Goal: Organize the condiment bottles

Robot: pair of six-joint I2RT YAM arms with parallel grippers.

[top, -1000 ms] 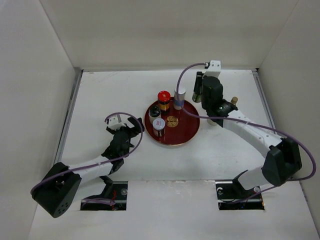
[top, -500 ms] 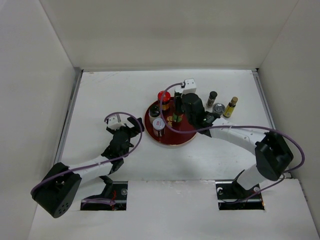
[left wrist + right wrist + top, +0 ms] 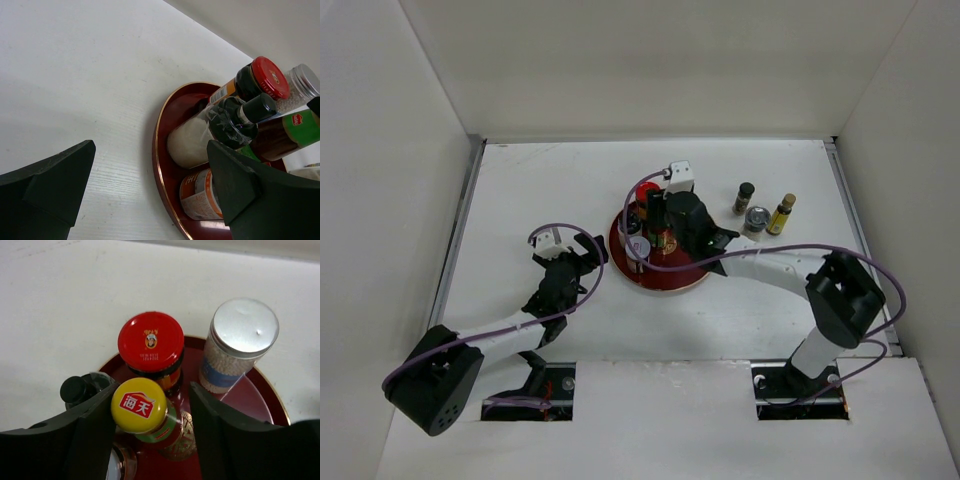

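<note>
The left gripper (image 3: 585,258) is over the left part of the table (image 3: 540,180). It is near the left edge of the red tray (image 3: 670,277) but does not touch it. Its jaws are spread wide, and nothing is between them.

The tray sits around the middle of the table, a bit toward the far edge. Five bottles and jars stand on it, close together. The black-cap bottle (image 3: 75,389) is by the tray's left edge. The white-cap jar (image 3: 638,248) is just in front of it, toward the tray's near-left edge. The red-cap jar (image 3: 151,342) stands at the tray's far edge. The yellow-cap bottle (image 3: 139,405), with a green label, stands in the middle of the tray, just in front of the red-cap jar. The silver-cap jar (image 3: 244,329), with a blue band, is at the tray's far-right edge.

The right gripper (image 3: 152,400) hangs over the tray with one finger on each side of the yellow-cap bottle. Its jaws are spread apart. One finger is right by the cap. There is a gap between the bottle and the other finger, so it is not pinching the bottle.

Three more stand on the bare table, between the tray and the right edge and toward the far-right corner. The dark-cap bottle (image 3: 745,196) comes first. The silver-lid jar (image 3: 757,220) is just beside it and a little nearer. The tan-cap bottle (image 3: 780,213), which is yellow, is closest to the right edge.
</note>
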